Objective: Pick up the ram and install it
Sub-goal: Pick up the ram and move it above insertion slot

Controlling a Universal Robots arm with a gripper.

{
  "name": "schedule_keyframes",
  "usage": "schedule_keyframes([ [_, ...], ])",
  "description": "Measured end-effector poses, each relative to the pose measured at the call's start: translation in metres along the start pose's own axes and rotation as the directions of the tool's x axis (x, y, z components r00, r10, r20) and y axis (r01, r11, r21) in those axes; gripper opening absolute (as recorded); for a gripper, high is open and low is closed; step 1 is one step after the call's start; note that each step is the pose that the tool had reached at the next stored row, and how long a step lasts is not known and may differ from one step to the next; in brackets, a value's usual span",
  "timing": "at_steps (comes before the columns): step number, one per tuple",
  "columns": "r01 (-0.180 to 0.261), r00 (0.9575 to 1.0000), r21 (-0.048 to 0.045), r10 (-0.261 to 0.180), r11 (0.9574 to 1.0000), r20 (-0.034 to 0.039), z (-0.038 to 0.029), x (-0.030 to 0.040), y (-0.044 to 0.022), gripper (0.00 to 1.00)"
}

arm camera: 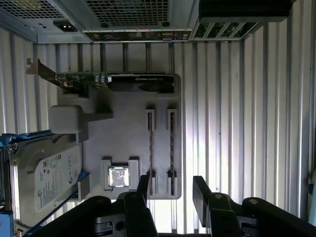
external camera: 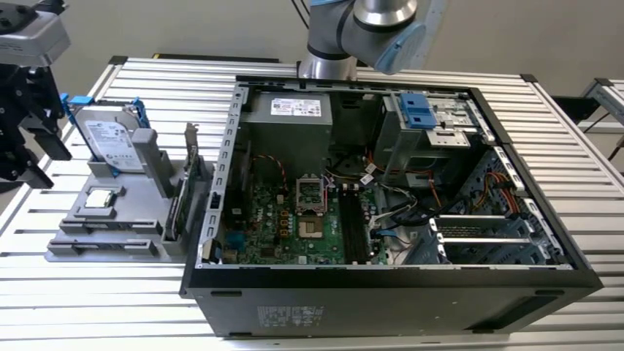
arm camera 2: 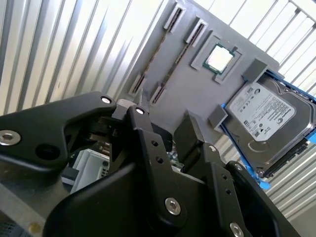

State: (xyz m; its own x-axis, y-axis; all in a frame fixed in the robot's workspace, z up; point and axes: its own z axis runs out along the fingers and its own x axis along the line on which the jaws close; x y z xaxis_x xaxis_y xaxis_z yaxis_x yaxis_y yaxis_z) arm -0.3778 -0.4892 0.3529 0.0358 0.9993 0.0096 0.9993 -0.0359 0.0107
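Note:
The ram [arm camera: 171, 148] shows as a thin dark stick standing on edge between end holders of the grey fixture plate [arm camera: 123, 133]; a like strip [arm camera: 150, 148] sits in the parallel slot beside it. In the second wrist view the ram [arm camera 2: 178, 57] runs along the same plate. My gripper [arm camera: 172, 190] hovers open above the plate's end, its gap lined up over the ram's slot and nothing between the black fingers [arm camera: 200, 186]. In the exterior view the gripper [external camera: 32, 153] hangs at the far left, above the fixture's [external camera: 98, 245] left end.
A hard drive [arm camera: 47, 180] in a blue frame, a square silver chip [arm camera: 118, 177] and an upright expansion card [arm camera: 118, 81] share the fixture. The open computer case [external camera: 390, 292] lies to the exterior view's right, motherboard [external camera: 292, 227] exposed. A ribbed metal table [external camera: 98, 307] lies underneath.

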Motion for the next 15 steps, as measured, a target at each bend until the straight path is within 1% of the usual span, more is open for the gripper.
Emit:
schedule_keyframes([
  [4,-0.004,1.0,0.0071,0.004,1.0,0.0003,0.0052,0.0,0.0,1.0],
  [6,-0.005,1.0,0.0089,0.005,0.9999,0.0004,0.0076,0.0,-0.0001,1.0],
  [11,-0.005,1.0,0.0094,0.005,0.9999,0.0005,0.0112,-0.0001,-0.0001,1.0],
  [15,-0.005,1.0,0.0094,0.005,0.9999,0.0004,0.0114,-0.0001,-0.0001,1.0],
])
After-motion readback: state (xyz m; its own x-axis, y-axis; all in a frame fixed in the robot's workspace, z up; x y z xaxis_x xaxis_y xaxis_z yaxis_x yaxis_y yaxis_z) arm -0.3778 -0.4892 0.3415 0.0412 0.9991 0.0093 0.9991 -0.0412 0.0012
